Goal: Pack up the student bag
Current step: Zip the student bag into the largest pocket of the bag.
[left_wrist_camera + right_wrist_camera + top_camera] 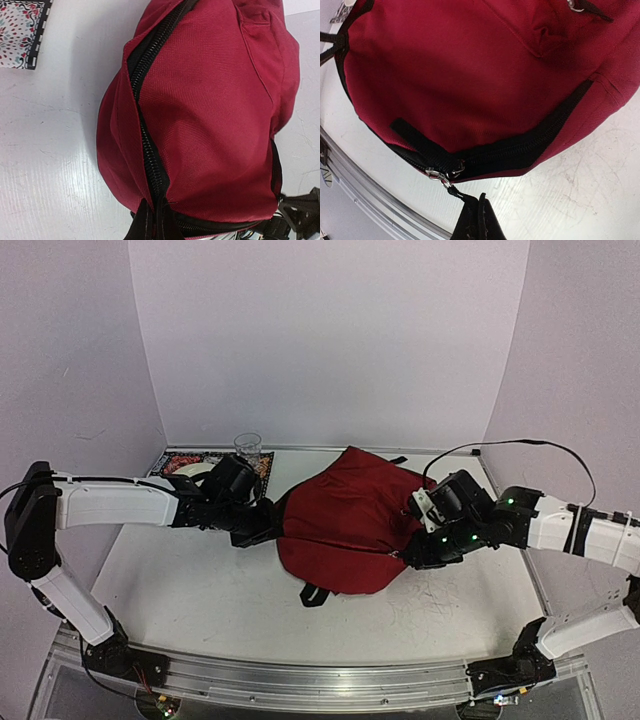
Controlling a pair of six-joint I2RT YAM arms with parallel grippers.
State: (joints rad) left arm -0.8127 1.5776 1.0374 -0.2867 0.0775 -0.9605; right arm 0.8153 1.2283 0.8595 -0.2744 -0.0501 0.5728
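Note:
The student bag [350,515], dark red with black zips, lies on its side in the middle of the white table. My left gripper [268,527] is at its left end. In the left wrist view the gripper [156,207] is shut, pinching the fabric beside the black zip [145,125], which runs up the bag [215,110]. My right gripper [415,555] is at the bag's right front edge. In the right wrist view the gripper [480,201] is shut on the black cord of the zip pull [454,191]. The cord is hooked to the silver slider [437,174] on the bag [470,75].
At the back left a patterned mat [172,462] lies with a white dish on it, and a clear glass [248,447] stands beside it. The mat's corner [20,30] shows in the left wrist view. A metal rail [300,675] runs along the table's near edge.

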